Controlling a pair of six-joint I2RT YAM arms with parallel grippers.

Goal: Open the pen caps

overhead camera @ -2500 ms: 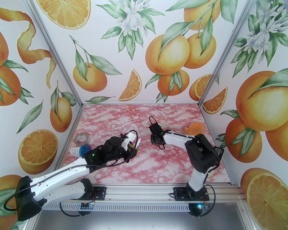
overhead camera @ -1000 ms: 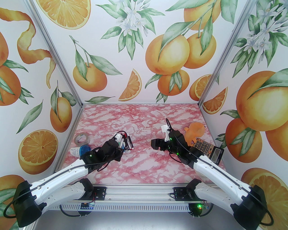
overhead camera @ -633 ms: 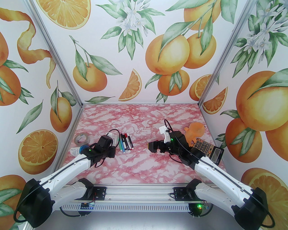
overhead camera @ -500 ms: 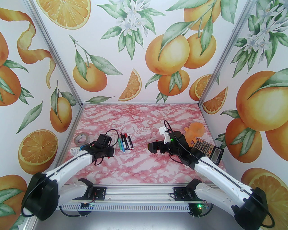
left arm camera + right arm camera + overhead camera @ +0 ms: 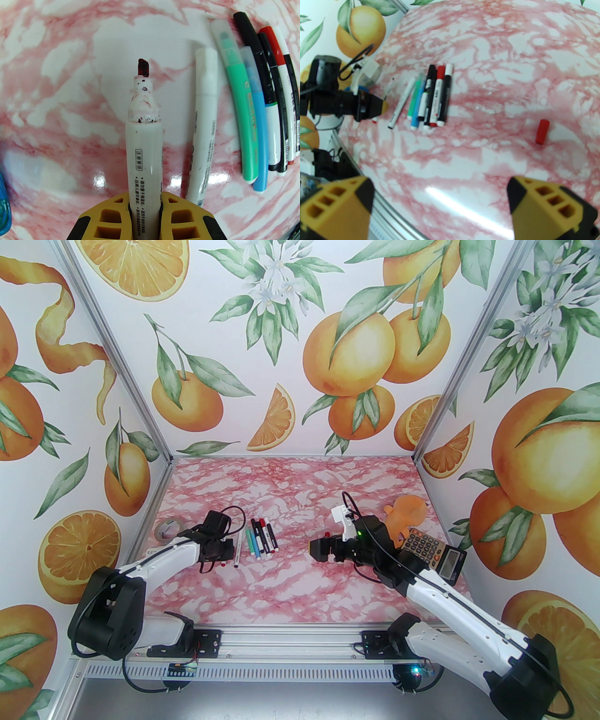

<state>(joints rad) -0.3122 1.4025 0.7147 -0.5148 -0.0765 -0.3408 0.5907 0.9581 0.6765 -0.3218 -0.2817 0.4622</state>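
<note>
A glossy pink-marbled table (image 5: 499, 58) carries a row of slim, smooth plastic pens (image 5: 431, 98) in the upper left of the right wrist view. A short red cylindrical cap (image 5: 542, 131) lies alone at the right. At the bottom centre of its own view, the left gripper (image 5: 144, 202) pinches a white uncapped pen (image 5: 143, 150) with an ink-stained red tip. The right gripper (image 5: 438, 191) is spread wide above the table.

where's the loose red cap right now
In the right wrist view the red cap lies on the table ahead of the open right gripper, right of the pens.
</note>
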